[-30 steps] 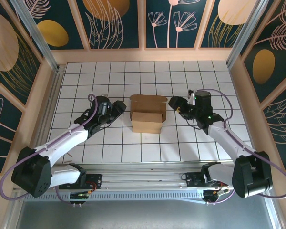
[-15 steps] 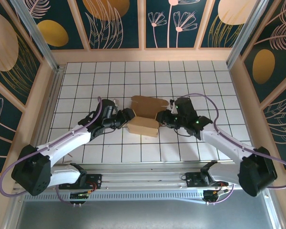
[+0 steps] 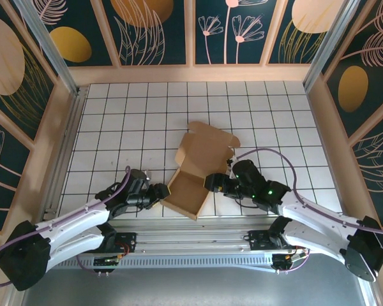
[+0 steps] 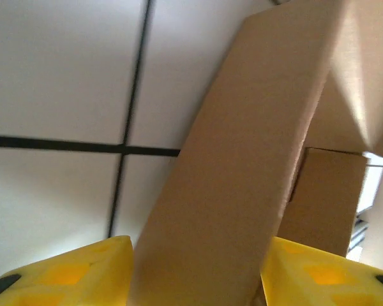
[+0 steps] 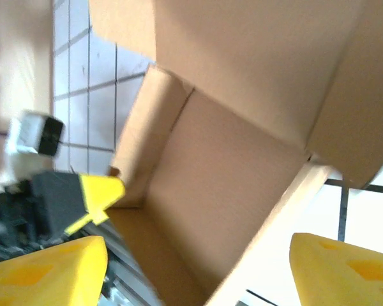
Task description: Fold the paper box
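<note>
The paper box [image 3: 189, 189] is brown cardboard, standing open and turned diagonally near the table's front edge, with its lid flap [image 3: 209, 144] raised at the back. My left gripper [image 3: 162, 193] is at the box's left wall, and that wall [image 4: 242, 159] fills the gap between its yellow fingers [image 4: 83, 271], so it is shut on the wall. My right gripper [image 3: 211, 183] is open at the box's right wall. In the right wrist view its fingers [image 5: 51, 271] straddle that wall, with the box's floor [image 5: 223, 185] ahead and the left gripper's yellow fingertip [image 5: 102, 191] beyond.
The white gridded table [image 3: 147, 108] stretches behind the box. Wooden frame walls [image 3: 191, 73] enclose it at the back and sides. The metal rail [image 3: 191, 226] with the arm bases runs just in front of the box.
The box has been pulled from mid-table towards the front edge and rotated diagonally, its inside now showing. Both arms have drawn back towards their bases with it.
</note>
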